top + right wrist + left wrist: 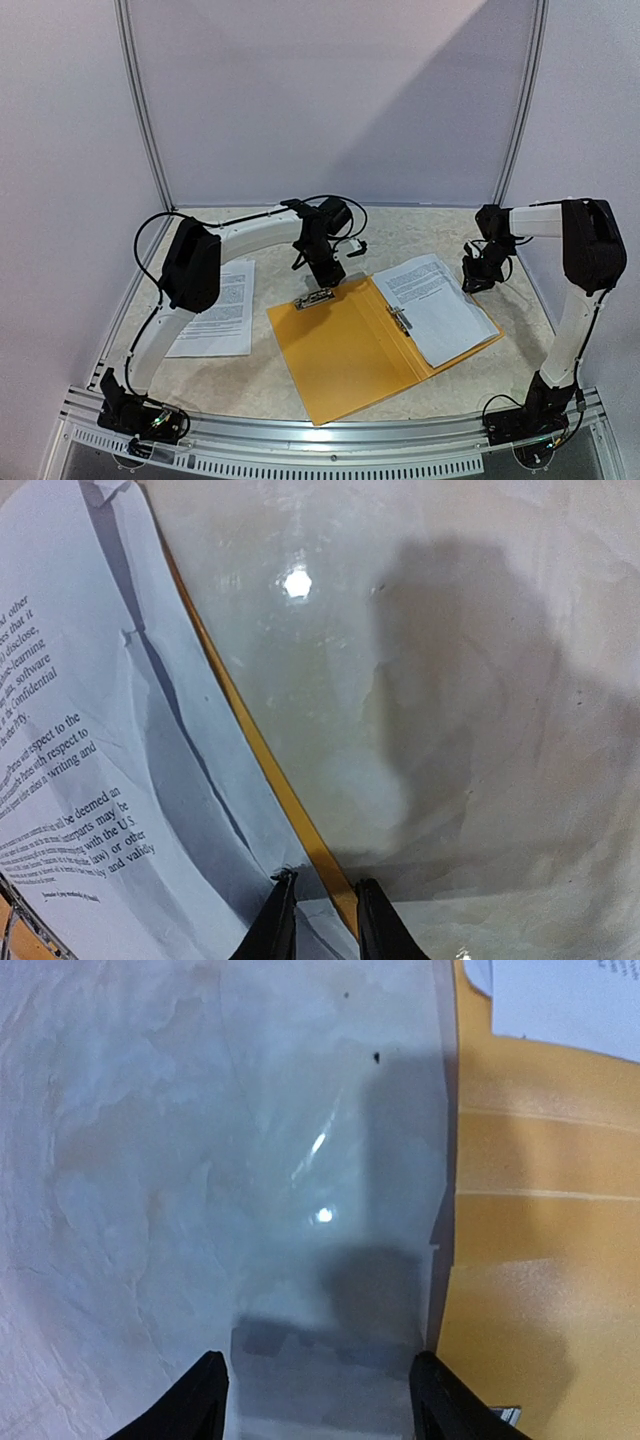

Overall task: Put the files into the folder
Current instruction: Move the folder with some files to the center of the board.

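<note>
Left arm pose: rises from its base at the near-left corner and bends at a black elbow above the loose files (215,312); the white forearm runs rightwards and away to a wrist that points the left gripper (325,272) down
Left gripper position: over the far-left edge of the folder (340,360), just beyond a metal clip (314,298) on that edge
Left gripper state: jaws partly open and holding nothing; in the wrist view the fingers (205,1405) frame the marbled table (430,225), with the folder's orange surface just to their right
Right arm pose: stands steeply up from the near-right corner to a black elbow high on the right; the forearm reaches leftwards and the wrist bends down
Right gripper position: right gripper (477,283) at the far-right edge of the folder, just beside the paper lying there
Right gripper state: jaws only narrowly apart; in the wrist view the sheet's edge and the orange rim run into the gap, and I cannot tell whether the fingers touch them
Folder: lies open and flat in the middle of the table, turned at an angle, with a spine clip (400,320) along the fold
Files: the files (440,305) lie on the folder's right half, the top sheet creased; the loose files lie on bare table to the left, apart from the folder
</note>
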Controlling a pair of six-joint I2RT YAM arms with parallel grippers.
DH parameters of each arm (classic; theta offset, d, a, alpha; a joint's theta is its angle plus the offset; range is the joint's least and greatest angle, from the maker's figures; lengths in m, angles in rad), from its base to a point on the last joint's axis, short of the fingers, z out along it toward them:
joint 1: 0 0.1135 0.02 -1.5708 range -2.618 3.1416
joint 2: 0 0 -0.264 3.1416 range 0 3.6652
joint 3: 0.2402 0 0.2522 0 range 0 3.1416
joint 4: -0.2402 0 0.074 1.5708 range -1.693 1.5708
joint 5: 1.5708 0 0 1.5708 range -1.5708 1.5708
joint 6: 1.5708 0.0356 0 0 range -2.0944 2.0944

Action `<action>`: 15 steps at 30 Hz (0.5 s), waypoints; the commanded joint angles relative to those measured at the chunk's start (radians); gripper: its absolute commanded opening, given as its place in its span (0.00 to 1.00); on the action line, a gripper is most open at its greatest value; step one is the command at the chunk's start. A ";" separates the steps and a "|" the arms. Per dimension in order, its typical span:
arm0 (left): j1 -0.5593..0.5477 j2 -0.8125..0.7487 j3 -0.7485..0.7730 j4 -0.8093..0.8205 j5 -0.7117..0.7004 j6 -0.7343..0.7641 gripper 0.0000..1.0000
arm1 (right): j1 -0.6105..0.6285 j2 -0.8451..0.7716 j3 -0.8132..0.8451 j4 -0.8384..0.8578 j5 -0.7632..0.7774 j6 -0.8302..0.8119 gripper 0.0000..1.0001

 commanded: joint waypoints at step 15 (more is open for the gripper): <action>-0.031 -0.185 -0.036 -0.188 -0.026 0.047 0.68 | 0.031 0.077 -0.062 -0.193 -0.016 0.015 0.22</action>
